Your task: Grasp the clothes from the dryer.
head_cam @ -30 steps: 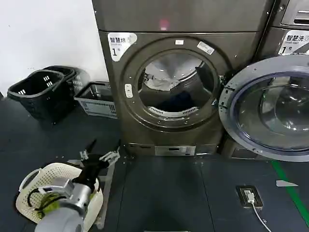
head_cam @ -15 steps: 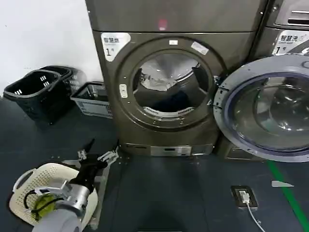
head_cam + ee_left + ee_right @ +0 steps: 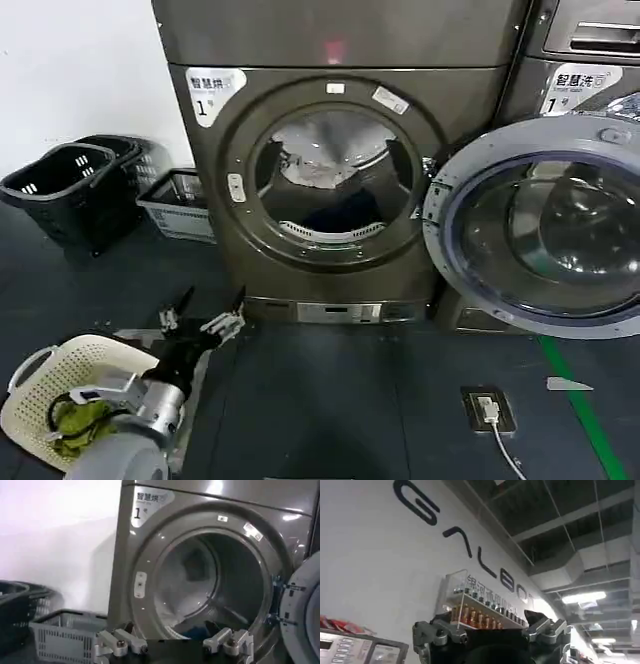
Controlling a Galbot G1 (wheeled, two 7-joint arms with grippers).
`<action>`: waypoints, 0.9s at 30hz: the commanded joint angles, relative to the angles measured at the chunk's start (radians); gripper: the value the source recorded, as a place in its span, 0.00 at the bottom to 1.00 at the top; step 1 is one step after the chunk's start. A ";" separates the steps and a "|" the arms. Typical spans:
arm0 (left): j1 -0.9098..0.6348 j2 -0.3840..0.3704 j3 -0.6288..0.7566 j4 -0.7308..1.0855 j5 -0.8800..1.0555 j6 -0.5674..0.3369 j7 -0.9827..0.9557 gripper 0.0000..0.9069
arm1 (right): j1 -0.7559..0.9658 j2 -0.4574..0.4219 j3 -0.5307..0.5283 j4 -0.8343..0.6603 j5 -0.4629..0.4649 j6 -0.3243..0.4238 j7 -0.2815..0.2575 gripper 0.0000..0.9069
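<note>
The dryer [image 3: 330, 60], dark grey-brown with a "1" label, stands ahead with its porthole open. Inside the drum lie the clothes: whitish-grey fabric [image 3: 320, 160] at the back and dark navy fabric [image 3: 345, 212] low at the front. My left gripper [image 3: 205, 312] hovers low over the floor, in front of the dryer's lower left corner and well short of the porthole. It is open with nothing between its fingers. In the left wrist view the left gripper [image 3: 172, 642] faces the drum, where the navy fabric [image 3: 192, 630] shows. My right gripper [image 3: 490, 630] is open and empty, pointing up at a lettered wall.
The round dryer door [image 3: 440, 240] hangs open to the right, in front of a second machine [image 3: 580, 80]. A white perforated basket [image 3: 40, 385] with yellow-green cloth sits by my left arm. Black baskets [image 3: 60, 190] and a grey crate [image 3: 180, 205] stand left. A floor socket [image 3: 487, 410] lies right.
The dryer, its door and the baskets have slid leftwards in the head view and look about the same size. My left gripper holds the same open pose.
</note>
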 commanded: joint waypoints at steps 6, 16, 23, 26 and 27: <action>0.004 0.010 -0.016 -0.005 -0.011 0.003 0.000 1.00 | 0.002 0.008 0.001 0.003 0.002 0.001 0.000 1.00; 0.005 0.015 -0.026 -0.009 -0.019 0.006 0.000 1.00 | 0.004 -0.006 0.000 -0.003 0.001 0.000 -0.002 1.00; 0.005 0.014 -0.024 -0.006 -0.017 0.006 0.001 1.00 | 0.005 -0.006 -0.003 -0.001 0.001 0.001 0.000 1.00; 0.005 0.012 -0.024 -0.005 -0.016 0.005 0.001 1.00 | 0.002 -0.004 -0.007 -0.001 0.002 0.033 -0.004 1.00; 0.005 0.012 -0.024 -0.005 -0.016 0.005 0.002 1.00 | 0.002 -0.003 -0.007 -0.002 0.002 0.040 -0.004 1.00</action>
